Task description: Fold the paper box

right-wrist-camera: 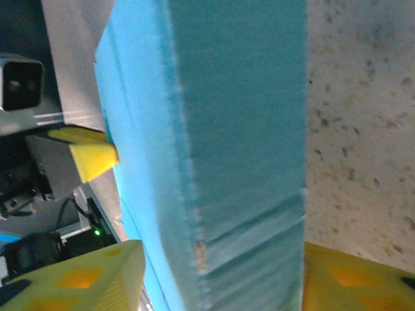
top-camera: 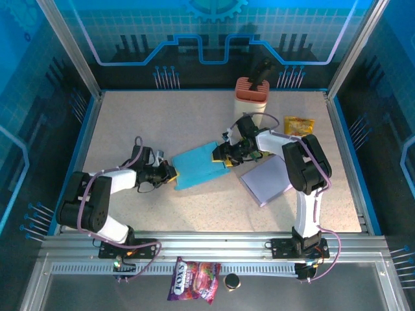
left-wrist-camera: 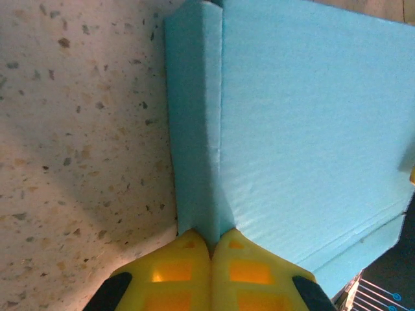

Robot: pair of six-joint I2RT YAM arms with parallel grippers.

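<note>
Blue card: the box [top-camera: 198,166] lies mid-desk [top-camera: 194,207], its long axis running from my left gripper [top-camera: 170,175] up to my right gripper [top-camera: 222,157], one at each end. The left is closed tight, pinching the box's raised near-left edge. The right straddles the folded wall at the far end, jaws partway apart. Whether they press it I cannot tell.

The speckled beige counter [top-camera: 136,120] lies open at far left. A light-blue paper box [top-camera: 198,166] fills the middle; a lilac sheet [top-camera: 266,180], orange-capped white container [top-camera: 251,97] and yellow snack packet [top-camera: 299,124] crowd the right.
</note>
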